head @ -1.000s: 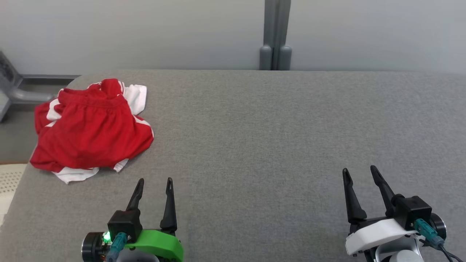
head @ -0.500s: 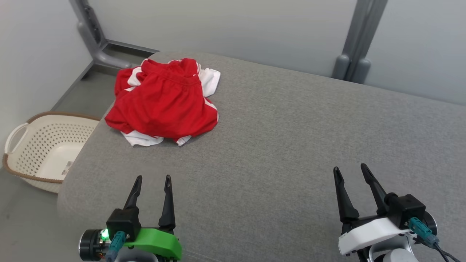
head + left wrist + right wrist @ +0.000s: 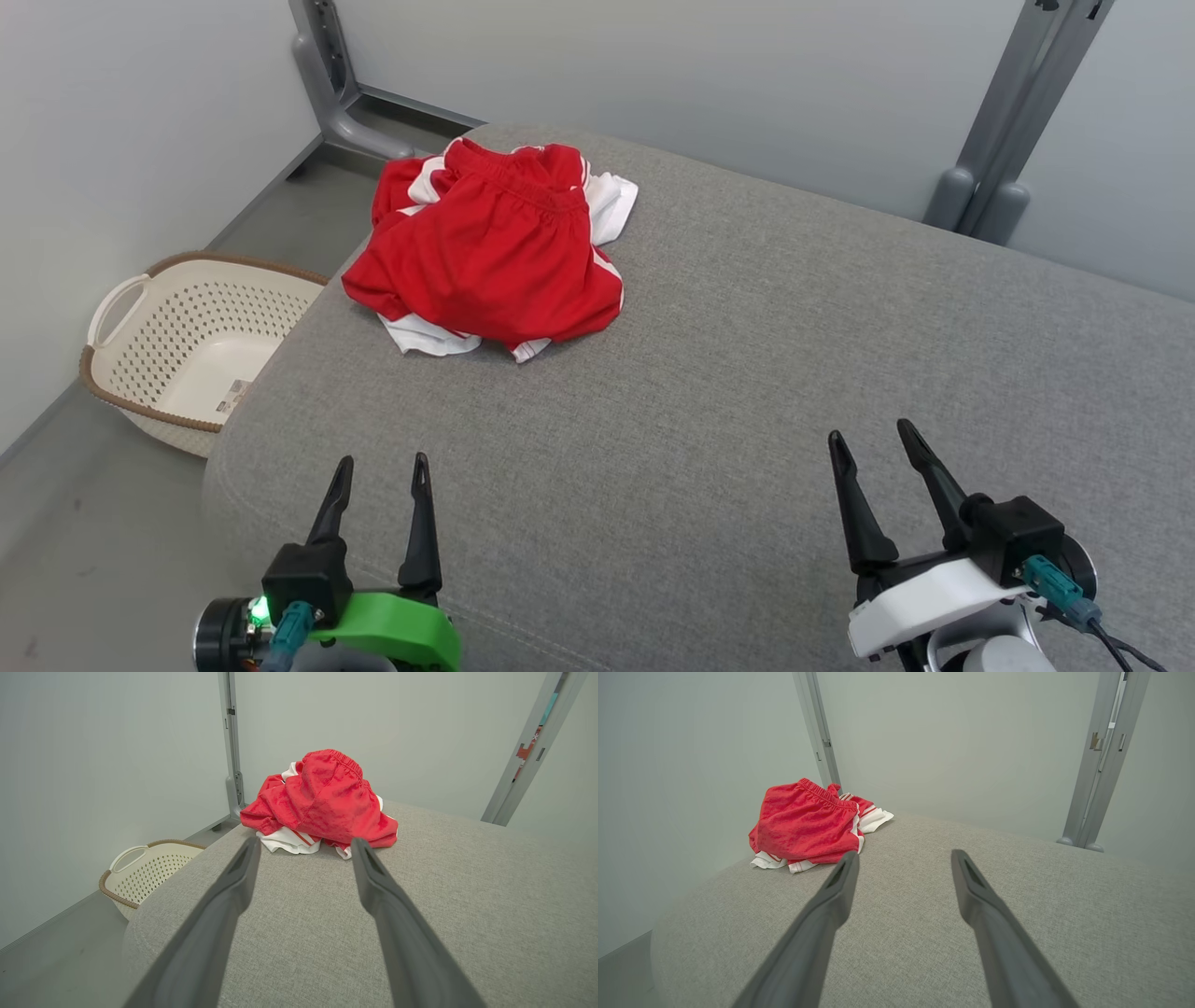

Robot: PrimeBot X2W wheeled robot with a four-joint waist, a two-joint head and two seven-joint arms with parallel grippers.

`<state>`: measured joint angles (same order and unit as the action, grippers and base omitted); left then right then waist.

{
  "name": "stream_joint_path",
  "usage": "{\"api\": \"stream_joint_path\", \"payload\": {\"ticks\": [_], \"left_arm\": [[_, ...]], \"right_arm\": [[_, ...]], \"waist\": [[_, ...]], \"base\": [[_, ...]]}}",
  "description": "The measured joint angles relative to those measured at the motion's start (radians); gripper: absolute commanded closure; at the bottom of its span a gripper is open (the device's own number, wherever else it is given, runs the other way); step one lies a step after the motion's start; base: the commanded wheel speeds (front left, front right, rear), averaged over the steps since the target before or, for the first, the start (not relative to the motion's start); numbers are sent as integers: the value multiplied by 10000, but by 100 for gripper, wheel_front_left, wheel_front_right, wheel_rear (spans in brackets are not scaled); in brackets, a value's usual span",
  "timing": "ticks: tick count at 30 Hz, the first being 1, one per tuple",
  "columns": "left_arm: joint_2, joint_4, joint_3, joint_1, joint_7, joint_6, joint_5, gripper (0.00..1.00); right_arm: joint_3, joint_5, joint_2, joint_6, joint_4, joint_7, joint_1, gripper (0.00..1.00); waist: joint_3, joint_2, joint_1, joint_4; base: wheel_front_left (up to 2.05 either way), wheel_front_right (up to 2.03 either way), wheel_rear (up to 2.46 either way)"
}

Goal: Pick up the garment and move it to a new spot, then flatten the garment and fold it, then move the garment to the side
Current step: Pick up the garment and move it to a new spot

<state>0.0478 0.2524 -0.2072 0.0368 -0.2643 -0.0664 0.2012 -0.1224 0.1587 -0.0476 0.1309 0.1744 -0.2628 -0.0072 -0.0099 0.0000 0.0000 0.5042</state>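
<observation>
**Head swings left, garment now centred**

My view has turned left; nothing on the counter (image 3: 709, 392) has moved. The red-and-white garment (image 3: 490, 261) lies crumpled near its far left corner, untouched. Left claw (image 3: 383, 459) and right claw (image 3: 868, 429) are spread wide, empty, well short of it. I judge the reach comes next.

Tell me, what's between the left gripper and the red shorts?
Nothing, just bare grey tabletop between the left gripper and red shorts, in the head view.

The garment (image 3: 490, 257) lies on the table's (image 3: 747, 420) far-left corner, basket (image 3: 187, 313) left of it.
</observation>
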Motion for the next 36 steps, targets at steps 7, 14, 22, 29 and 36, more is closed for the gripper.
{"api": "stream_joint_path", "payload": {"ticks": [7,14,22,29,36], "left_arm": [[0,-318,-63,-64,0,2,424,0],[309,-1728,685,1050,-4,337,58,0],[2265,-431,1011,4858,648,1453,-489,0],[3359,1925,577,7423,2493,1908,159,0],[3762,3977,-591,8136,4161,1954,1542,0]], "right_arm": [[52,125,-2,0,-157,0,219,0],[140,-408,0,0,-522,-2,81,0],[102,-1154,0,0,-817,0,-702,0],[-12,-1634,0,0,-863,0,-1347,0],[334,-1824,-4,0,-895,0,-1649,0]], "waist": [[-13,0,0,-52],[430,0,0,-388],[1438,0,0,-973],[2446,0,0,-1675],[3518,0,0,-2426]], "base": [[0,0,0],[0,0,0],[0,0,0],[0,0,0],[0,0,0]]}}
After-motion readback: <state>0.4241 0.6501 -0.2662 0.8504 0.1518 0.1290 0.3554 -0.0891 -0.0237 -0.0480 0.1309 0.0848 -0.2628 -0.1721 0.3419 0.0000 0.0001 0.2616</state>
